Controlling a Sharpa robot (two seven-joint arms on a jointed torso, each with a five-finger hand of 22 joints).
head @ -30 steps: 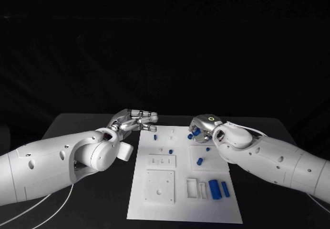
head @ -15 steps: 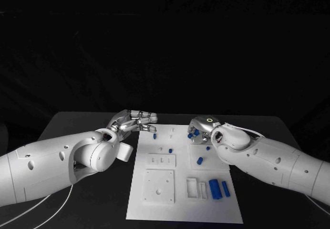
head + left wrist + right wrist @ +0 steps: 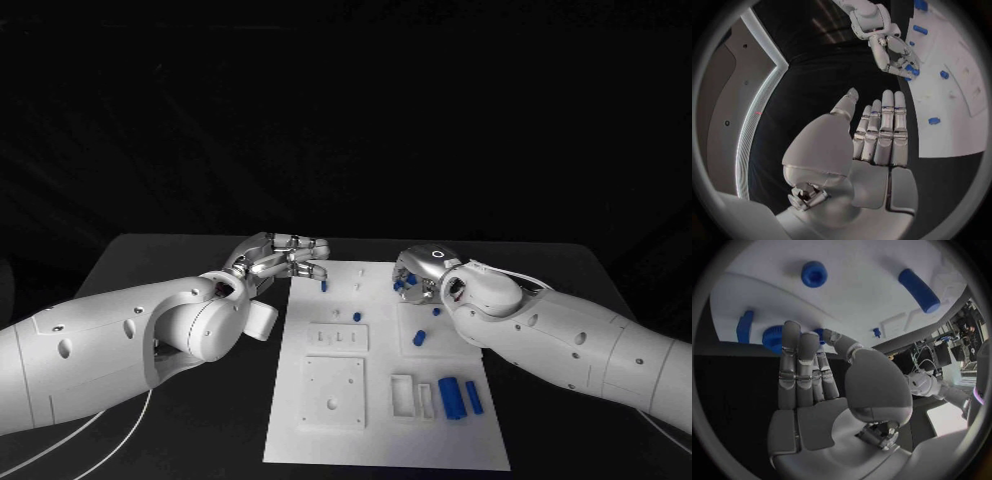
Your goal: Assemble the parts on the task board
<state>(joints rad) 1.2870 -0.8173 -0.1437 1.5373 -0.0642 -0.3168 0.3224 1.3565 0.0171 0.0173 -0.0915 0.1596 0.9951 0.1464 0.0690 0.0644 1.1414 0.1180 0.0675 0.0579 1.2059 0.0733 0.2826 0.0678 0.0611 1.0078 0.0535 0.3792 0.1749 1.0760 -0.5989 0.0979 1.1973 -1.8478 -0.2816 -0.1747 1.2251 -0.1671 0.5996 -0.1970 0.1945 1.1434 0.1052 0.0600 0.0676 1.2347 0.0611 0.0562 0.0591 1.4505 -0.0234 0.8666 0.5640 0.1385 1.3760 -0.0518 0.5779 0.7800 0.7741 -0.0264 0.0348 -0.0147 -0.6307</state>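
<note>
Head view: task board (image 3: 387, 400) lies mid-table; blue parts are scattered on it, incl. two cylinders (image 3: 459, 396) near the front. Right hand (image 3: 420, 273) is down at the far-right corner by a small blue part (image 3: 402, 285). Left hand (image 3: 280, 255) is just off the far-left edge, holding nothing.

Left wrist view: fingers (image 3: 882, 127) straight, side by side, empty.

Right wrist view: fingers (image 3: 798, 365) extended together, tips at a blue ring-like part (image 3: 772, 338); contact can't tell.

Parts look light, rigid, smooth plastic, prob. slippery; pinch across the sides.
</note>
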